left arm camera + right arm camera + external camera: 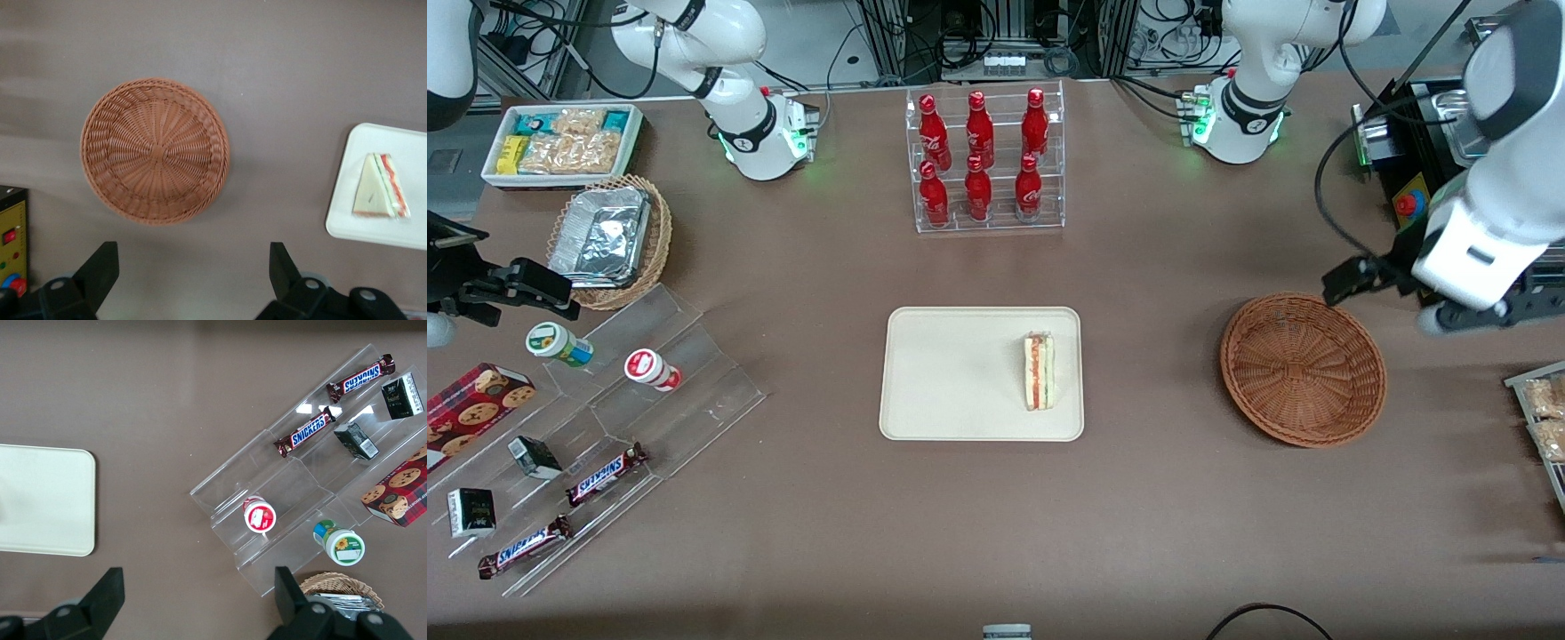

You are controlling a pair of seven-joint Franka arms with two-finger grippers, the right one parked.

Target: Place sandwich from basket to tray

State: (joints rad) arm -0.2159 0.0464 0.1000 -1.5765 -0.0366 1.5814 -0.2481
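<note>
Pale-breaded, the sandwich (pixel 1039 372) is lying on the cream tray (pixel 943 391), well apart from the left gripper (pixel 190 267), which is hovering with fingers spread wide above the table beside the wicker basket (pixel 1303 369).

Left arm raised at its own end of the table, gripper (pixel 190 270) facing down — fingers (pixel 100 267) spread wide, nothing between them

Front view high over the table (pixel 1138 267), left wrist view looking down, both sharing basket (pixel 1303 369) and tray (pixel 943 382)
</note>
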